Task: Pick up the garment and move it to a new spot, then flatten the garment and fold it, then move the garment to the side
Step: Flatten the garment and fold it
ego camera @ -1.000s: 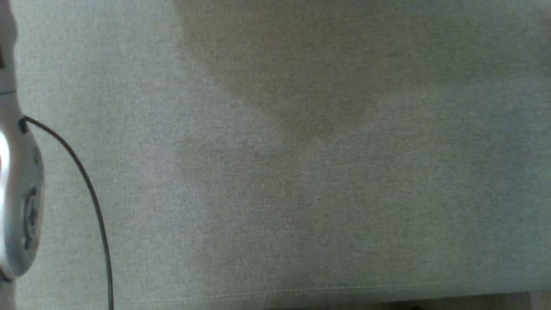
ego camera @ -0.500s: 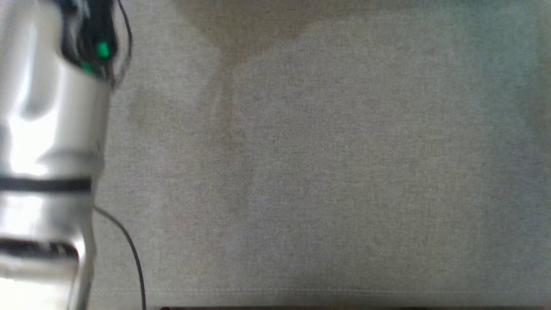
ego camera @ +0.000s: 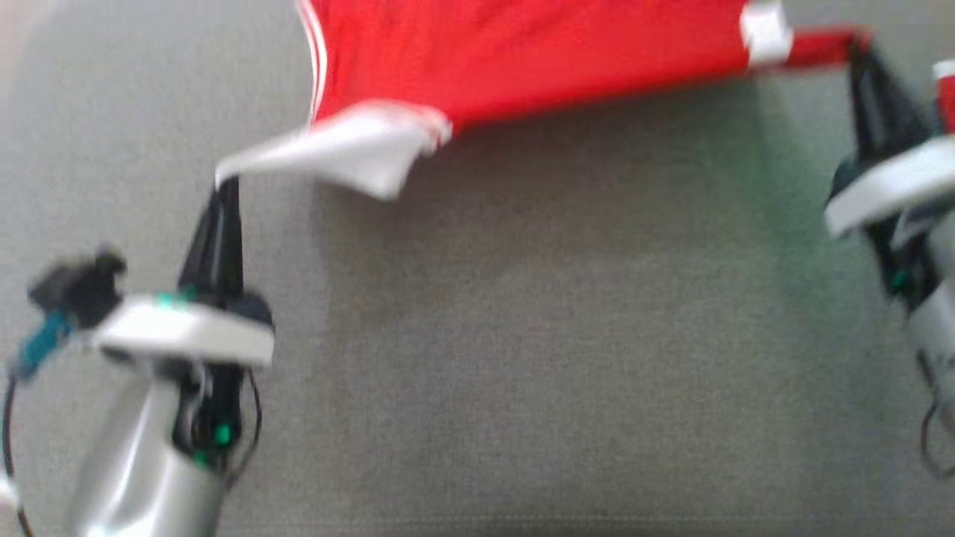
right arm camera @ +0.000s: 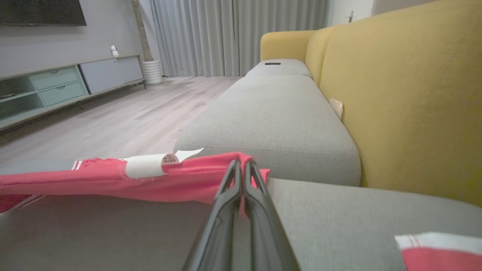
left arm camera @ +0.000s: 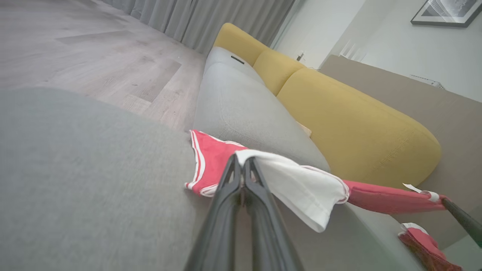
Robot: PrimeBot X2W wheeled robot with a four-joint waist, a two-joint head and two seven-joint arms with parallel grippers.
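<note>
The red cloth garment with white stripes (ego camera: 522, 60) is stretched out along the top of the head picture, from left of the middle to the upper right corner, lifted just over the flat grey cloth sofa seat (ego camera: 522, 358). At the left side, the left gripper (ego camera: 224, 183) has its two dark fingers pinched tight on the floppy white sleeve end (ego camera: 336, 149). In the upper right corner, the right gripper (ego camera: 858, 48) is pinched tight on a red corner. In the right wrist picture the right gripper (right arm camera: 243, 162) holds the cloth in the middle, with the big yellow back cushion (right arm camera: 395, 94) on the right side. This looks like the flattening step (the cloth is pulled out but not lying down yet). To do it well, I think both grippers should go down together and pull the same amount, so the cloth lands smooth. The white sleeve end droops, so it may tuck under; a soft tug outward should help before letting go
</note>
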